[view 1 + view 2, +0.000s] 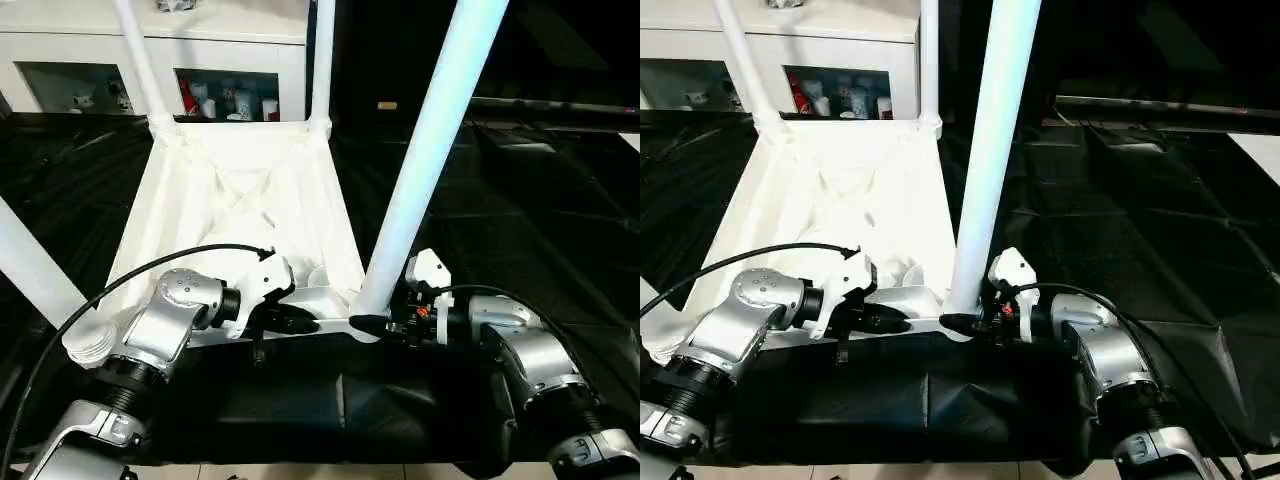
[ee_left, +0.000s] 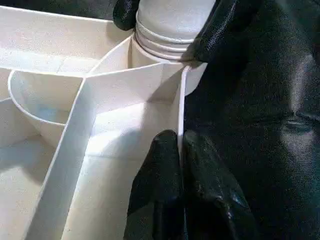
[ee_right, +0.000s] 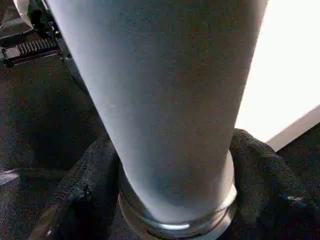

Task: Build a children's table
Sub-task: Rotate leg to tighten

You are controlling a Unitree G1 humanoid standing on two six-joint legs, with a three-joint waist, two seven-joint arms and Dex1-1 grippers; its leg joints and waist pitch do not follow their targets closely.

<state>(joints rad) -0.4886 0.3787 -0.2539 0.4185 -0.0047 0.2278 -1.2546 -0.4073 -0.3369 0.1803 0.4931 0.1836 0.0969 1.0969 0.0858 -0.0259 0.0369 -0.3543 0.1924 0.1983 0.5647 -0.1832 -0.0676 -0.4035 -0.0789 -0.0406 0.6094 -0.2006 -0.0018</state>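
Note:
The children's table lies upside down, its white tabletop (image 1: 230,190) showing a ribbed underside. Two far legs (image 1: 140,50) (image 1: 322,50) stand in the back corner sockets. A third leg (image 1: 30,265) leans at the near left corner, its threaded end (image 1: 90,345) showing. The near right leg (image 1: 425,160) rises from its socket. My left gripper (image 2: 180,142) is shut on the tabletop's thin near rim (image 2: 181,100). My right gripper (image 1: 372,322) is closed around that leg's base (image 3: 175,190), a finger (image 3: 85,185) pressing on each side.
The tabletop rests on a large black-draped table (image 1: 520,200), whose front edge runs just below my forearms. A white glass-door cabinet (image 1: 60,45) stands behind. A black cable (image 1: 130,275) arcs over my left wrist.

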